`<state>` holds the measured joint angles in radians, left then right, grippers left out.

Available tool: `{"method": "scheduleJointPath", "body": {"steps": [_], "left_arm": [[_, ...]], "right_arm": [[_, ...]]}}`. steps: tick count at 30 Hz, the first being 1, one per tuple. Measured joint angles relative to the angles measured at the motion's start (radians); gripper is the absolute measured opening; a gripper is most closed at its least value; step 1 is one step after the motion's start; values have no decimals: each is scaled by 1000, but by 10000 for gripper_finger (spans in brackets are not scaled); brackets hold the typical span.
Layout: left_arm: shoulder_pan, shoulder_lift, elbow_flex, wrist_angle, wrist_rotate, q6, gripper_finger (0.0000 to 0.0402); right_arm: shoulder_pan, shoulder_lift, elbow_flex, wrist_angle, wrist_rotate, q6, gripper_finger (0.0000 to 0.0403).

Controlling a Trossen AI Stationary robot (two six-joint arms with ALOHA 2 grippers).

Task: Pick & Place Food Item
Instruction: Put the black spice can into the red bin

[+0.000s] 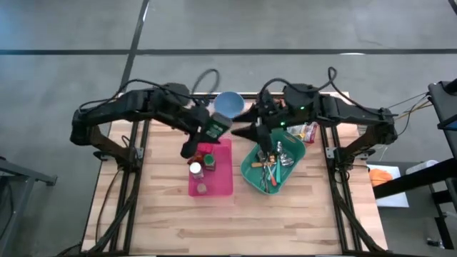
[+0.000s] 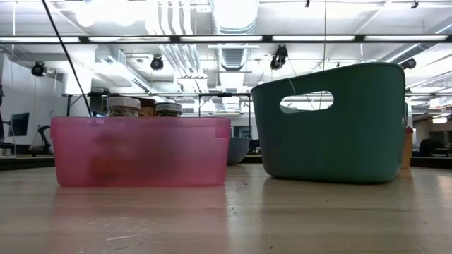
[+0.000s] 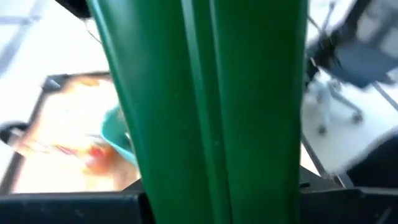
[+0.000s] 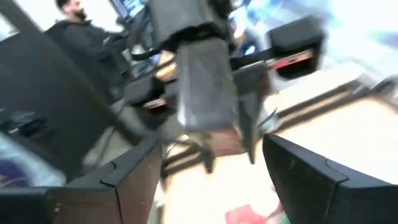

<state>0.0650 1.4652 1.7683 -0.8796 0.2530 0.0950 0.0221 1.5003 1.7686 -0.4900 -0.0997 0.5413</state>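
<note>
Four views, each giving a different part

- High view: both arms meet at upper centre of the frame, over the far end of the wooden table (image 1: 171, 221). The left gripper (image 1: 207, 133) and right gripper (image 1: 250, 132) face each other with the green pack (image 1: 217, 128) between them, just below the blue bowl (image 1: 228, 104)
- The high view best shows what the bins hold. The pink bin (image 1: 221, 182), at centre, has small jars (image 1: 195, 169) in it. The teal basket (image 1: 251, 171), right of centre, has a jumble of small utensils
- Low view: no arm or pack in frame. Pink bin (image 2: 141, 152) sits at left with jar lids (image 2: 123, 106) above its rim, teal basket (image 2: 332, 123) at right, bowl (image 2: 236, 149) behind the gap between them. The two bins stand apart, not touching
- Left wrist view: green pack (image 3: 211, 112) fills the middle of the frame from top to bottom, hard against the camera. The table (image 3: 62, 124) is a blur at left
- Right wrist view: the right gripper (image 4: 211, 186) has its fingers (image 4: 311, 180) spread wide at the lower corners, nothing between them. A person (image 4: 74, 37) sits at upper left, in the room beyond

Pack and jaws
- Left jaws clenched on the green pack, which is carried in the air above the top edge of the pink bin
- Right jaws released; the pack lies just left of their tips, outside them
</note>
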Motion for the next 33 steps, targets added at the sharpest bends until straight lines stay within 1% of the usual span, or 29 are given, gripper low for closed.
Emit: {"method": "scheduleJointPath", "body": {"steps": [4, 8, 10, 13, 18, 20, 22, 24, 26, 28, 33], "left_arm": [[0, -34, 0, 157, -72, -70, 131], [0, -39, 0, 358, -77, -119, 131], [0, -39, 0, 409, -76, -122, 131], [0, -34, -1, 447, -74, -139, 131], [0, -17, -7, 515, -75, -175, 131], [0, -1, -6, 560, -75, -175, 131], [0, 5, -8, 555, -75, -175, 131], [0, 11, -7, 573, -75, -175, 131], [0, 11, -7, 566, -74, -175, 131], [-1, 11, -7, 567, -73, -175, 131], [0, 11, -7, 566, -70, -170, 131]], "right_arm": [[24, 5, 55, 17, 149, -116, 280], [54, 15, 84, 118, 259, -254, 281], [66, 20, 100, 161, 282, -303, 281], [75, 37, 129, 194, 286, -350, 282], [77, 65, 162, 195, 291, -368, 282], [77, 87, 179, 195, 325, -367, 282], [77, 105, 194, 184, 380, -369, 282], [76, 114, 207, 179, 391, -381, 280], [76, 119, 218, 179, 391, -388, 268], [77, 119, 222, 174, 391, -389, 241], [77, 117, 218, 168, 383, -392, 143]]}}
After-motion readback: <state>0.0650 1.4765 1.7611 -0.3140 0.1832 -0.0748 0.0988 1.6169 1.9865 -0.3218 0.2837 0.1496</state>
